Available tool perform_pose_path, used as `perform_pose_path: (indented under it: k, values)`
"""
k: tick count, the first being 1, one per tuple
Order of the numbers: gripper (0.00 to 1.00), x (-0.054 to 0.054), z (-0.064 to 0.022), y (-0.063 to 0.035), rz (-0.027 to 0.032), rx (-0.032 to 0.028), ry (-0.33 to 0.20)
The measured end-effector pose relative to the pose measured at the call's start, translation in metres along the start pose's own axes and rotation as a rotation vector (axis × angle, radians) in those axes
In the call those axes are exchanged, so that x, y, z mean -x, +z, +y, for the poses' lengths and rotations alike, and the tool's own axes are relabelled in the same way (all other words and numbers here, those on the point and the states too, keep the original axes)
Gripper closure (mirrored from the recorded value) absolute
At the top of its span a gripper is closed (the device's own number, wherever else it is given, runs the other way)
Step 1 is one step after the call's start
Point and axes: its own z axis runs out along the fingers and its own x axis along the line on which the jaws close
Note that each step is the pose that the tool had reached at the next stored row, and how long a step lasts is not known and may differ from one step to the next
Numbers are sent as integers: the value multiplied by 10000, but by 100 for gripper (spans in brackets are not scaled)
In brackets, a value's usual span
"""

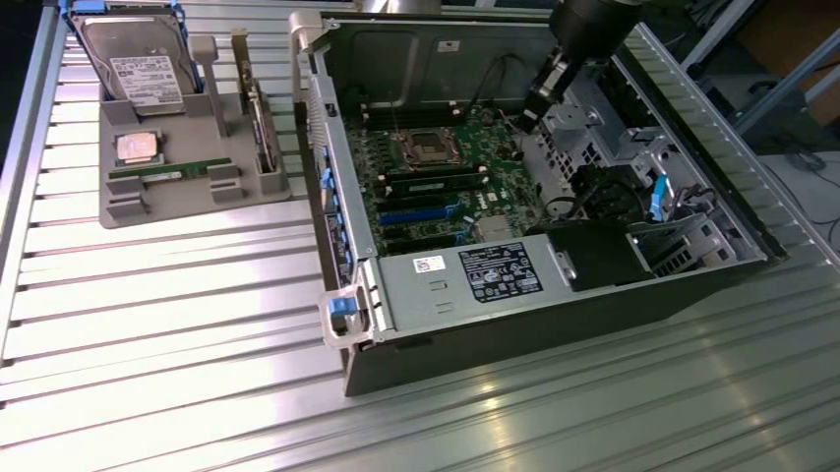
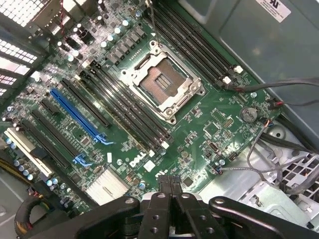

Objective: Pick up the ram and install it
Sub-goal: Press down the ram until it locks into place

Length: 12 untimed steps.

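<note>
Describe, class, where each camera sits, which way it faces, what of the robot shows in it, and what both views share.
Exterior view: high and off the arm, looking down at the open computer case, the parts tray with the ram; the arm reaches into the case.
Wrist view: on the wrist, looking down past the shut gripper at the motherboard.
Shared: motherboard, empty CPU socket.

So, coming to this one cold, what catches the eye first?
The open computer case dominates the middle of the exterior view. Its green motherboard is bare around an empty CPU socket, and the arm's jaws are shut together over the board. At the exterior view's left, a grey tray holds a hard drive, a silver CPU and the ram.
</note>
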Motion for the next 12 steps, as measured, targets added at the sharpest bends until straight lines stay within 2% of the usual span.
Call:
perform_pose_path:
  k: [6,12]
  values:
    - [90,0,0,0,-72,52,1378]
    - [90,0,0,0,-121,87,2332]
